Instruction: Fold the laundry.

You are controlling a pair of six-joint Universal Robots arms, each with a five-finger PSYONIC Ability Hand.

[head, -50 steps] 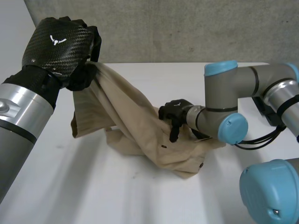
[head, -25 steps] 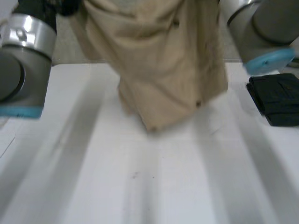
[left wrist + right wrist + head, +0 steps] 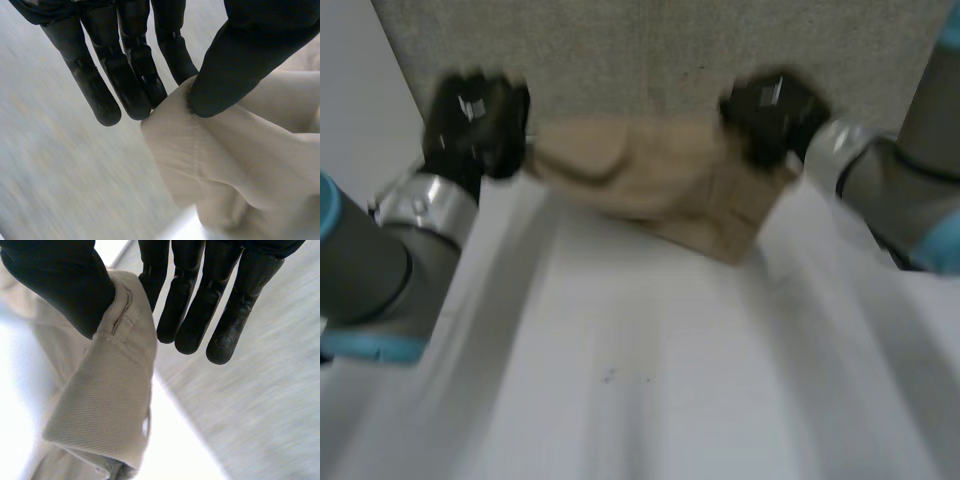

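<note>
Our left hand and right hand each pinch the beige cloth between thumb and fingers, one at either end. It sags bunched and creased between them over the far tabletop

a beige twill garment hangs bunched at 12 o'clock over the counter, its ends pinched by the left hand and the right hand.

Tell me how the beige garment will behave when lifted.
Likely floppy: the beige garment sags in folds between the left hand and right hand. Probably light: thumb-and-finger pinches hold it. The woven surface seems unlikely to slip.
</note>
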